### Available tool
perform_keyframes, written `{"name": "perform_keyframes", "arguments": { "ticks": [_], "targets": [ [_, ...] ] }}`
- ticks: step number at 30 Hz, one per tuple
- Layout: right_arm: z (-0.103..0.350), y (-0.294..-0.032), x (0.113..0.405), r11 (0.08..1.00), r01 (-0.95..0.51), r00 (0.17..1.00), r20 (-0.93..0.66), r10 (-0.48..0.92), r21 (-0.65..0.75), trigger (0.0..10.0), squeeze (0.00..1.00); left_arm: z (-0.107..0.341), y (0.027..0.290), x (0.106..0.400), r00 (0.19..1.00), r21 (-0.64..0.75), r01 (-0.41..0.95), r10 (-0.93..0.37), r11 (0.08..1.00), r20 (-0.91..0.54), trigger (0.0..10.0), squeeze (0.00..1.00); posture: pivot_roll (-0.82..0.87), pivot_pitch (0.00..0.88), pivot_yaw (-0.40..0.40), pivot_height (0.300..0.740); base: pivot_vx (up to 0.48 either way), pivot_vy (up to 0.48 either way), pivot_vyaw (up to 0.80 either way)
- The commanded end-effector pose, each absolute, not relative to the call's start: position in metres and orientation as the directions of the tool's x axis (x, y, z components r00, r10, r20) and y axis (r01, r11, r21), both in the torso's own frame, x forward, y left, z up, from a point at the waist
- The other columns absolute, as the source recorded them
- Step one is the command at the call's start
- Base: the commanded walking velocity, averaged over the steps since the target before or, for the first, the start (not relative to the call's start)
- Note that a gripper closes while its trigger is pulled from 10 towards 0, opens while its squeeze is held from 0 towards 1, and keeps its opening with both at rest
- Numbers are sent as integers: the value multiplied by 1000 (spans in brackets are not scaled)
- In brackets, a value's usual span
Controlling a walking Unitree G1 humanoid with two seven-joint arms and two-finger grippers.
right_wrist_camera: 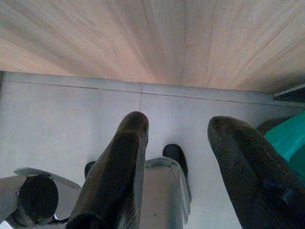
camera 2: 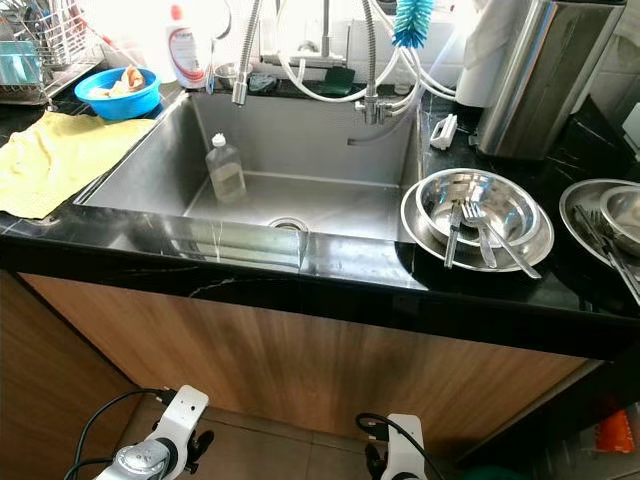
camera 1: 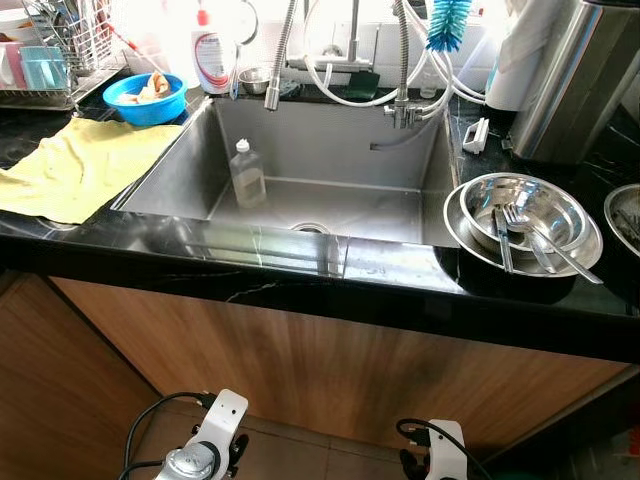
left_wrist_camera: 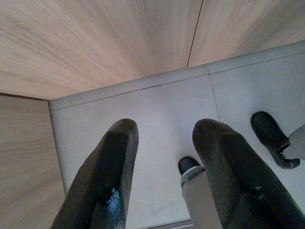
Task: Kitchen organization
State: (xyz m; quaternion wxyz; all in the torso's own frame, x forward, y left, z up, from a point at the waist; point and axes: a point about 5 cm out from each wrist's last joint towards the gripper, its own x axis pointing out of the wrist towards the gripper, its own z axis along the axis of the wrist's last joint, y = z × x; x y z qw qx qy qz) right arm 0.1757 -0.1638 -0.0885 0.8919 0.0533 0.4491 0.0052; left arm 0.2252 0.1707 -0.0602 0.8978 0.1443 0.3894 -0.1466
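Both arms hang idle below the worktop edge, near the tiled floor (left_wrist_camera: 143, 109): the left claw (left_wrist_camera: 164, 157) and the right claw (right_wrist_camera: 178, 157) each have their fingers spread apart and hold nothing. Judging by this, no step of the tidying has begun; the robot stands facing the cabinet front (camera 1: 330, 350) and surveys. The next move would call for raising an arm over the black worktop (camera 1: 560, 300) and choosing one item. Nearest on the right sits a steel bowl (camera 1: 525, 212) nested in a wider steel dish (camera 1: 465, 235), with a fork (camera 1: 525, 235) and other cutlery lying across it, handles toward the robot. These are shiny and slippery, so the cutlery likely wants lifting out first. On the left a yellow cloth (camera 1: 75, 165) lies spread, one edge at the sink's rim. In the sink (camera 1: 330, 150) a clear bottle (camera 1: 247, 175) stands upright. Farther back are a blue bowl (camera 1: 145, 100) with scraps, a dish rack (camera 1: 55, 50), a white soap bottle (camera 1: 210, 55), and a blue brush (camera 1: 448, 22) hanging.
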Motion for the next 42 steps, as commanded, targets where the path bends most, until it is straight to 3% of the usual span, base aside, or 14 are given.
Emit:
{"name": "perform_keyframes", "arguments": {
  "ticks": [1,15,26,42],
  "targets": [
    [-89,-162,175,994,31,592,-803,64,102,10000,0,-61,173,223,648,136,363,-145,922,-748,10000,0,-61,0,43,705,0,0,-694],
    [-89,-162,175,994,30,592,-803,64,102,10000,0,-61,173,224,647,138,362,-142,922,-749,10000,0,-60,0,43,705,0,217,-693],
    [-88,-162,177,994,30,595,-801,64,102,10000,0,-60,171,226,653,141,372,-150,918,-743,10000,0,-60,0,44,705,0,0,-690],
    [-87,-161,179,993,43,611,-789,60,109,10000,0,-59,171,228,659,146,375,-152,916,-737,10000,0,-58,0,48,705,0,0,0]
  ]
}}
